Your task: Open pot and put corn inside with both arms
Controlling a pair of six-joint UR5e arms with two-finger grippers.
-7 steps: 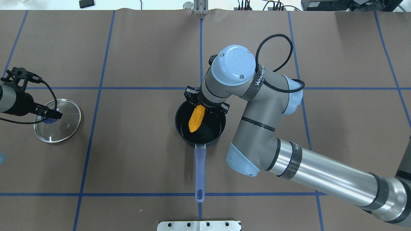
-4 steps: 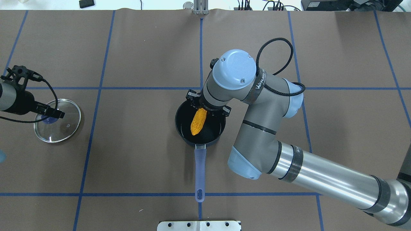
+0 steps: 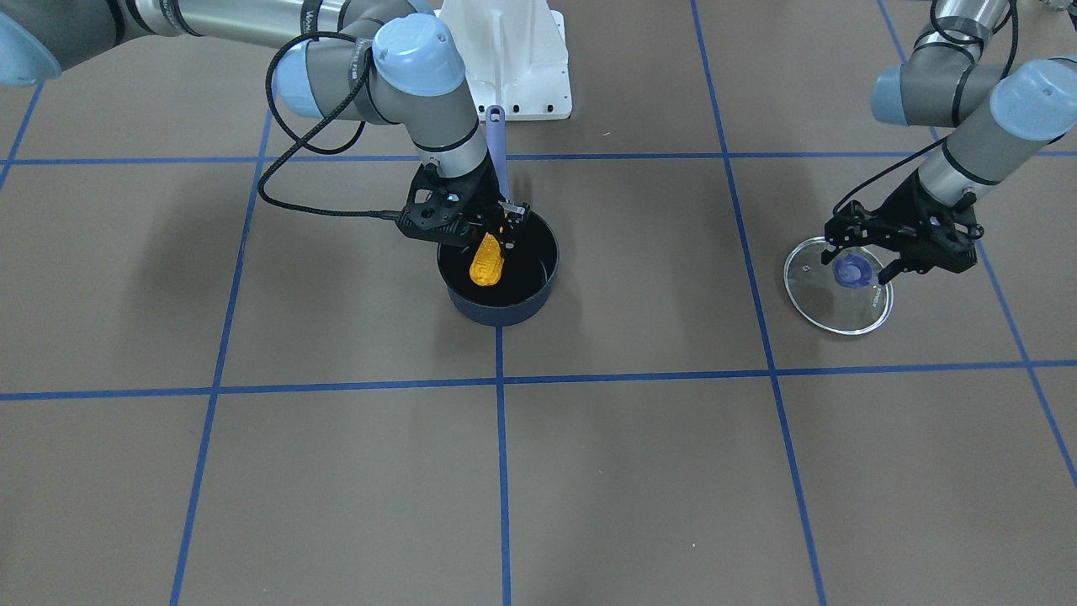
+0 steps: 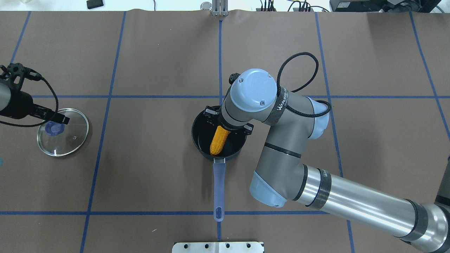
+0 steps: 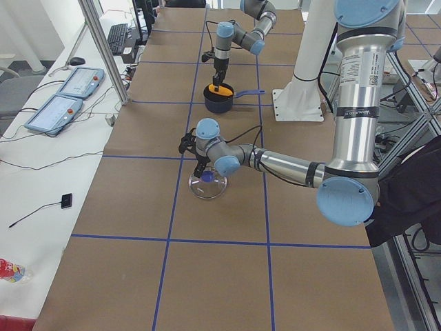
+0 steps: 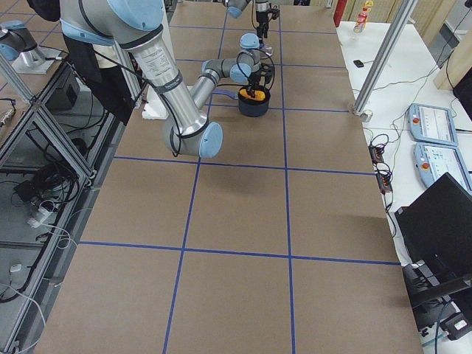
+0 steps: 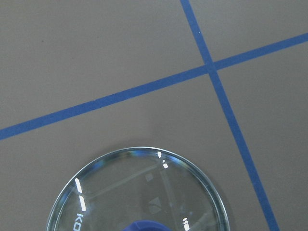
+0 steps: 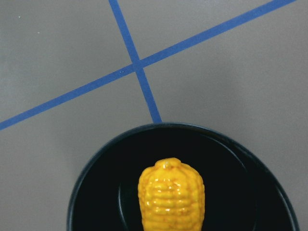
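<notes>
Right gripper (image 3: 496, 233): black, two fingers, jaws opening around the upper end of the orange-yellow corn cob (image 4: 218, 140). The cob is glossy, with bumpy kernel rows and a blunt rounded tip. It is tilted, its lower end inside the mouth of the small dark navy saucepan (image 3: 498, 311) directly beneath the hand. Cannot tell whether the tip touches the bottom. The pan is round with a matt black interior and holds only the cob. The long lavender-blue straight handle (image 4: 218, 184) runs from the pan toward the robot's base and has a slot hole at its far end. Behind the hand, the grey woven strap (image 4: 281, 102) on the wrist has white lettering starting "WAN"; the rest is unclear.

Left gripper (image 3: 860, 257): black, jaws apart, gripping nothing, hovering just over the round glass lid (image 4: 75, 135). The lid lies flat under the hand, well apart from the pan. It is clear glass with a thin metal rim, a blue knob (image 3: 852, 271) at its centre and a small vent hole. In the left wrist view, printed letters "KO" show near the rim; the rest is cut off.

Table (image 4: 158, 63): brown matt cover with blue tape lines (image 4: 112, 96) in a grid.
</notes>
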